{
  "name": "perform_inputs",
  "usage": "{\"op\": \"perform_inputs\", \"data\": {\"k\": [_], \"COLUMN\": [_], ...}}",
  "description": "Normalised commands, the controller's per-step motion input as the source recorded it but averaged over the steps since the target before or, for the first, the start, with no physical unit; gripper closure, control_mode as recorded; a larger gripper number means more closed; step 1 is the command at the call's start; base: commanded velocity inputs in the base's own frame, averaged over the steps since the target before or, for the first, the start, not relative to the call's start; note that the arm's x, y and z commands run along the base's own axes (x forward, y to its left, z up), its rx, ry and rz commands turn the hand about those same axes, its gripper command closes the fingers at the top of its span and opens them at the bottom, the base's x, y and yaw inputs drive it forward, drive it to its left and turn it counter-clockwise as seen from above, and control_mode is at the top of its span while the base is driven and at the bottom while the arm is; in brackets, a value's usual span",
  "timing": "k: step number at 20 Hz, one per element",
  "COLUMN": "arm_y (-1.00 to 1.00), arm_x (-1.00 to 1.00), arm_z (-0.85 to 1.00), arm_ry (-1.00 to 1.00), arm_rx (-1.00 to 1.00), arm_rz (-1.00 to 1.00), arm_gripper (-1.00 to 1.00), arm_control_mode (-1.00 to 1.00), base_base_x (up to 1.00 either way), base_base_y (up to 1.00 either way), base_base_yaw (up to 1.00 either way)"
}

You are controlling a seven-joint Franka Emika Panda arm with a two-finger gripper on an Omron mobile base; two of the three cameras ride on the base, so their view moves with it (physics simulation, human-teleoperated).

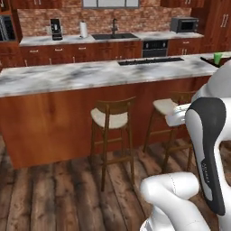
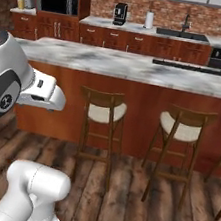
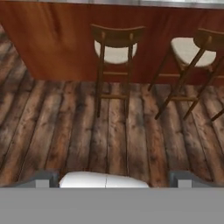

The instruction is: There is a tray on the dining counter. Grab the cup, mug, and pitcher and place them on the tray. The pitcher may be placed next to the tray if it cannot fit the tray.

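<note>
Wide apart is how my jaws stand, with nothing between them. My gripper (image 3: 114, 178) hangs over the dark wooden floor (image 3: 65, 131), and my two finger tips (image 3: 43, 178) poke up at the bottom of the hand view. In front of me are two wooden stools (image 3: 114, 43) with pale seats, pushed up near the red wood side of the dining counter (image 1: 90, 74). It has a long grey and white marble top. Far off at its right end in the left base view stands the green cup (image 1: 218, 58), next to the dark edge of the tray (image 1: 208, 60); I cannot tell if they touch. Behind the counter I see a black coffee maker (image 2: 120, 13), a sink (image 2: 184, 35) and a microwave (image 1: 184, 24).
</note>
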Motion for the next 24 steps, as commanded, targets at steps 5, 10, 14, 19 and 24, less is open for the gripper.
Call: {"op": "perform_inputs", "data": {"k": [5,10,14,19,24], "arm_y": [0.00,0.00,0.00,0.00,0.00], "arm_x": [0.00,0.00,0.00,0.00,0.00], "arm_z": [0.00,0.00,0.00,0.00,0.00], "arm_ry": [0.00,0.00,0.00,0.00,0.00], "arm_rx": [0.00,0.00,0.00,0.00,0.00], "arm_rz": [0.00,0.00,0.00,0.00,0.00], "arm_gripper": [-1.00,-1.00,-1.00,-1.00,-1.00], "arm_control_mode": [1.00,1.00,1.00,1.00,1.00], "base_base_x": [0.00,0.07,0.29,0.24,0.25], "base_base_y": [1.00,1.00,1.00,1.00,1.00], "base_base_yaw": [0.00,0.00,0.00,0.00,0.00]}}
